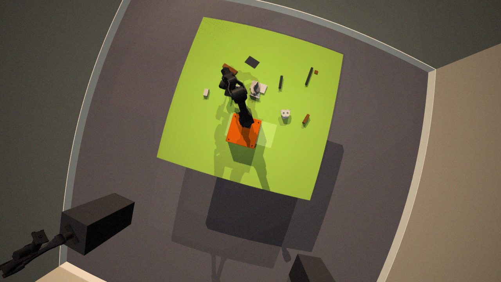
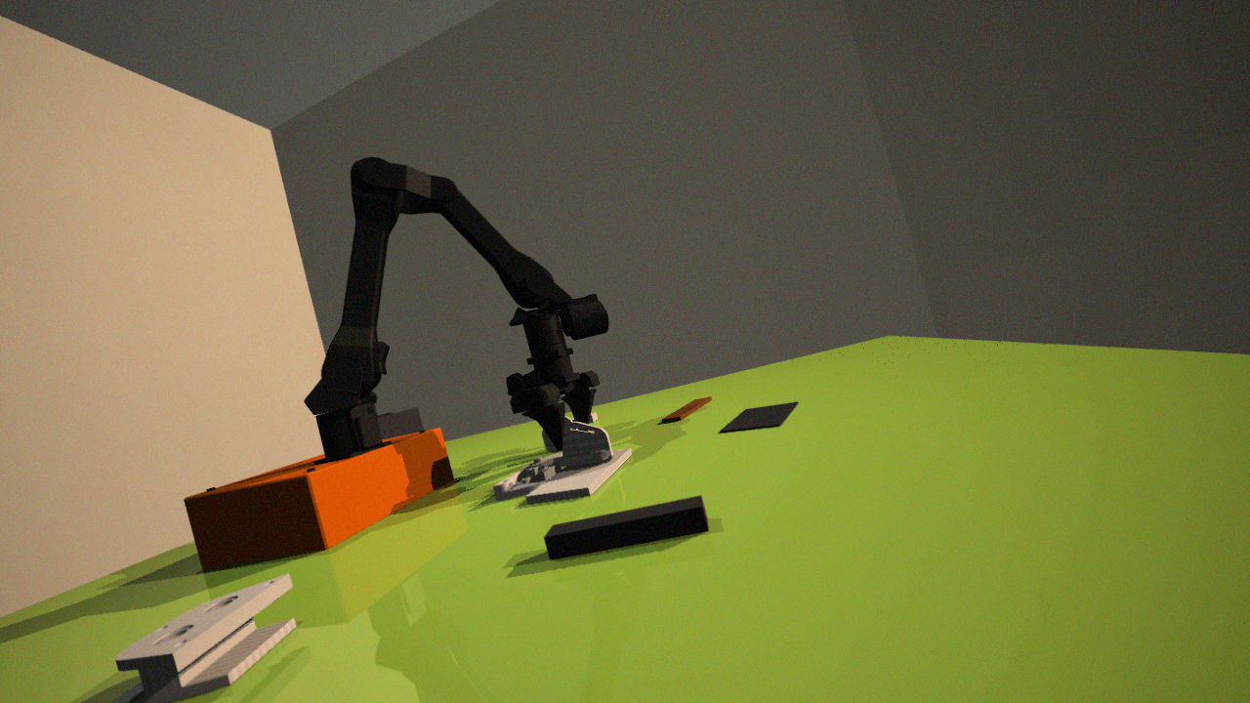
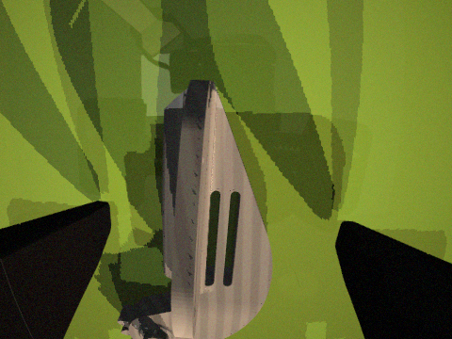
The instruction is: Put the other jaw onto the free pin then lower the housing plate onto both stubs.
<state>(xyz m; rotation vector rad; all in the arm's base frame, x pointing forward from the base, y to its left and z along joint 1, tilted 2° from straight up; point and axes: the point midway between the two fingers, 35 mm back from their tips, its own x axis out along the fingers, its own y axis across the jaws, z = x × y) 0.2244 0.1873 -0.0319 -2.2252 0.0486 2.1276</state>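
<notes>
Wrist cam: our gripper [image 1: 228,94] [image 2: 572,434] [image 3: 226,228] is open wide, nothing held, w/ the loose gear piece [image 1: 237,85] [image 2: 549,438] [image 3: 251,254] btwn the fingers; prob. light, stiff & a bit slippery, so we'd pinch its flat sides approx. midway, clear of the teeth.

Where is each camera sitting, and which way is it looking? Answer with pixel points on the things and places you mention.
Top: high overhead, looking down at the green mat [image 1: 196,140]; the arm [image 1: 241,101] shows from above.
Exterior: low beside the mat [image 2: 961,524], looking across it; the arm [image 2: 366,262] shows side-on.
Wrist: on the arm near the gripper [image 3: 223,223], facing past its two fingers toward the slotted grey part [image 3: 254,250].
Top and exterior both show the orange base box [image 1: 236,134] [image 2: 262,524].
</notes>
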